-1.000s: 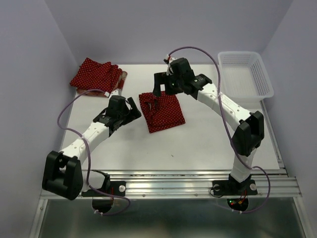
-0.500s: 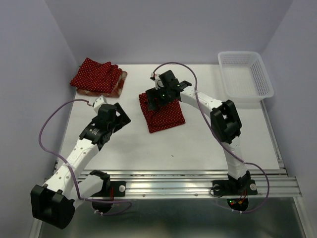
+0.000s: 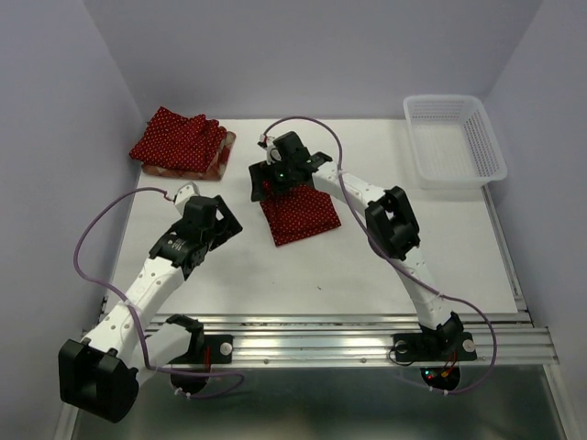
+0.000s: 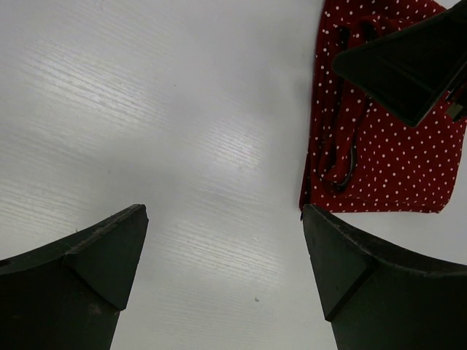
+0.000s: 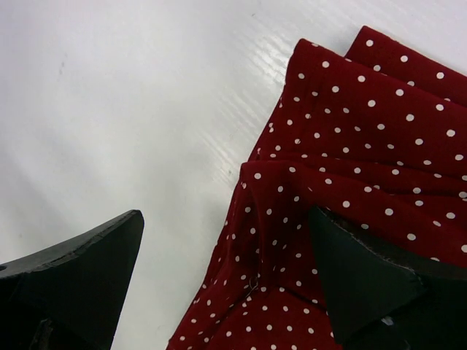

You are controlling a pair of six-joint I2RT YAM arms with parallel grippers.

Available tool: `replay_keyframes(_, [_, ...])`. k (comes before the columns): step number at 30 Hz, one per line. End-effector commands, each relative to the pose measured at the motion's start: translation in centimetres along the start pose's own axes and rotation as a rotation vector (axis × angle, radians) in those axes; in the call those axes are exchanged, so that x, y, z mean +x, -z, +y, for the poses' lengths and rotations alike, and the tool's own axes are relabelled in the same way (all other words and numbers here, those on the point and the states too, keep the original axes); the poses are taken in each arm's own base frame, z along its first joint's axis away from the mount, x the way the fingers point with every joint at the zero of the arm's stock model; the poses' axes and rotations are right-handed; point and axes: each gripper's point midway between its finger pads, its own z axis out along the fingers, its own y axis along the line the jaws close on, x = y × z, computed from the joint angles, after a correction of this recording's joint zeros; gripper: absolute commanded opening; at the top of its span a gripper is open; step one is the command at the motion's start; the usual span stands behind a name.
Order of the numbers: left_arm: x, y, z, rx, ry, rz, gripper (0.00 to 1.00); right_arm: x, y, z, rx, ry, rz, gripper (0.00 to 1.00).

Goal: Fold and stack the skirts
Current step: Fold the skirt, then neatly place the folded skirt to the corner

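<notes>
Right gripper (image 3: 263,183): jaws stood spread wide with nothing between them, low over the far left corner of the middle skirt (image 3: 301,215).
Right fingers (image 5: 365,277): in the wrist view one dark finger lay over the dotted cloth and the other over the bare table (image 3: 385,266); whether either touched down could not be told.
Left gripper (image 3: 227,220): jaws were also wide apart and empty, over bare table just left of the middle skirt and clear of its edge.
Left wrist view: a corner of the middle skirt showed just beyond the left gripper's right-hand finger (image 4: 379,284), and a finger of the right gripper sat dark above the cloth farther back.
Middle skirt: dark red with small white dots, folded into a rough rectangle, it lay flat near the centre of the table and slightly askew; raised folds and dark creases ran along its left side.
Top skirt (image 3: 179,139): the second dotted one lay folded at the far left corner of the table, well apart from both grippers.
Plaid skirt (image 3: 223,156): it lay under the top skirt, with only its right and near edges showing.
Basket (image 3: 495,156): white mesh, it stood at the far right corner of the table, well apart from the skirts.
</notes>
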Motion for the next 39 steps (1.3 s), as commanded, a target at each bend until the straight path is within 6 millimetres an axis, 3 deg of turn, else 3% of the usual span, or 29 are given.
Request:
replay_keyframes(1, [0.2,-0.5,0.0,-0.004,-0.008,0.004,0.99,-2.6,-1.3,-0.7,0.043,-0.009,-0.096,1.0])
replay_keyframes(5, [0.3,-0.6,-0.2,0.006,-0.014,0.01,0.99,-2.0,-2.3,-1.4,0.058,-0.031,-0.087,1.0])
replay_keyframes(8, [0.2,-0.4,-0.6,0.026,-0.016,0.006,0.99,-2.9,-1.5,-1.1,0.063,-0.018,-0.1,1.0])
replay_keyframes(12, [0.0,-0.2,-1.0,0.051,-0.013,0.0,0.99,-6.1,2.5,0.6,0.069,0.048,-0.169,1.0])
replay_keyframes(13, [-0.1,-0.1,-1.1,0.059,-0.01,-0.003,0.99,-7.7,4.7,1.6,0.07,0.067,-0.212,1.0])
replay_keyframes(16, [0.0,0.1,-1.4,0.081,-0.005,-0.003,0.99,-8.8,7.6,2.1,0.104,0.103,-0.25,1.0])
replay_keyframes(20, [-0.3,0.2,-2.1,0.122,0.008,-0.021,0.99,-8.9,8.9,-1.3,0.127,0.096,-0.244,1.0])
replay_keyframes(23, [-0.7,0.4,-2.4,0.135,0.021,-0.037,0.99,-8.6,8.5,-2.5,0.09,0.099,-0.227,1.0])
replay_keyframes(24, [-1.0,0.7,-2.4,0.129,0.025,-0.042,0.99,-7.9,7.4,-3.0,0.088,0.1,-0.206,1.0])
replay_keyframes(26, [-1.9,1.0,-2.2,0.111,0.039,-0.073,0.99,-7.9,7.0,-5.0,0.096,0.102,-0.203,1.0])
replay_keyframes(30, [-5.4,3.1,-1.7,0.078,0.128,-0.22,0.99,-8.3,4.5,-7.3,0.078,0.098,-0.211,1.0])
replay_keyframes(32, [-6.5,3.9,-1.6,0.083,0.163,-0.268,0.99,-8.7,4.2,-8.9,0.084,0.075,-0.222,1.0])
replay_keyframes(34, [-7.4,4.7,-1.9,0.109,0.174,-0.307,0.99,-8.3,2.8,-9.2,0.063,0.068,-0.218,1.0])
replay_keyframes(39, [-7.3,4.8,-2.4,0.133,0.165,-0.297,0.99,-5.8,1.0,-10.4,0.041,0.012,-0.169,1.0])
